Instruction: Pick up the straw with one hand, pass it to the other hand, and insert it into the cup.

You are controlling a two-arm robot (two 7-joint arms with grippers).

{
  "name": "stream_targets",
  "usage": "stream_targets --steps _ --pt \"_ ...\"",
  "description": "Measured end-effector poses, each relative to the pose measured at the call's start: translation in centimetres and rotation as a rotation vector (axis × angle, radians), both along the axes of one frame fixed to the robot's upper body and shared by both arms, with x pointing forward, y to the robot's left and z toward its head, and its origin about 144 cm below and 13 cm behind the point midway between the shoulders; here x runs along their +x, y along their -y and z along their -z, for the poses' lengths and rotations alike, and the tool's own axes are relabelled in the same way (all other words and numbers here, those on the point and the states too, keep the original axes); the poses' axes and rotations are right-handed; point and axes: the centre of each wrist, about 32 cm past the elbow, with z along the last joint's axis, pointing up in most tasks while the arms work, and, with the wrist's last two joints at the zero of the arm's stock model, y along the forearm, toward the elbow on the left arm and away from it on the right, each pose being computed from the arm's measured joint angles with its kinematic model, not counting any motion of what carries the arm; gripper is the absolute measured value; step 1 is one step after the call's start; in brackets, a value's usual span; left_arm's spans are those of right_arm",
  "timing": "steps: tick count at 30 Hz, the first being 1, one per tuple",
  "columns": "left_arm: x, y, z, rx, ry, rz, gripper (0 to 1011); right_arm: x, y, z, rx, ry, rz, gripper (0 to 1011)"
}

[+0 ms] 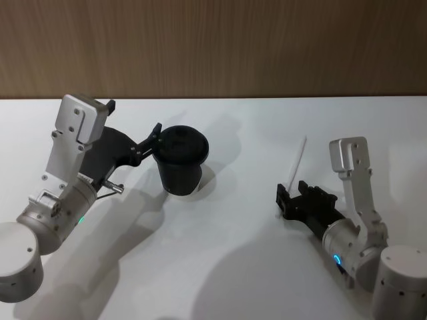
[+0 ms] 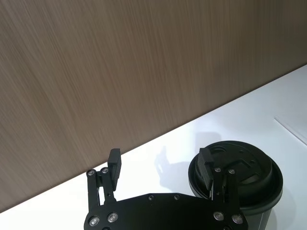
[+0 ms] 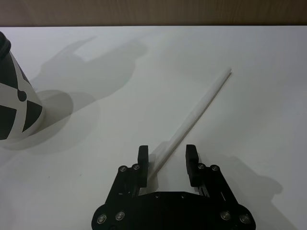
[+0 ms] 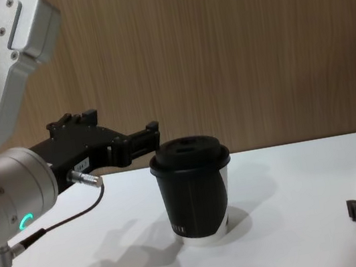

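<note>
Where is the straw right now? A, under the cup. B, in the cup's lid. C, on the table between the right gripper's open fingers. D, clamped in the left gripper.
C: the straw lies on the table, its near end between the right gripper's open fingers.

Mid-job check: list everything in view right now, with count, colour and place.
cup: one, black with a black lid, upright on the table, left of centre
straw: one, white, lying on the table, right side
table: one, white, under everything
wall: one, brown wood, behind the table
left gripper: one, black, fingers open, beside the cup's lid
right gripper: one, black, fingers open around the straw's near end
</note>
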Motion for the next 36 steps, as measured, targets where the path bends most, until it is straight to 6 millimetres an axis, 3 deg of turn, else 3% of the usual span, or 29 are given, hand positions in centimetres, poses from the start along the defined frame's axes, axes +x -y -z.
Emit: stream_targets --steps 36 --pt "0.0 0.0 0.0 0.0 0.0 0.0 1003 -0.15 -0.04 -0.07 0.029 0.005 -0.031 207"
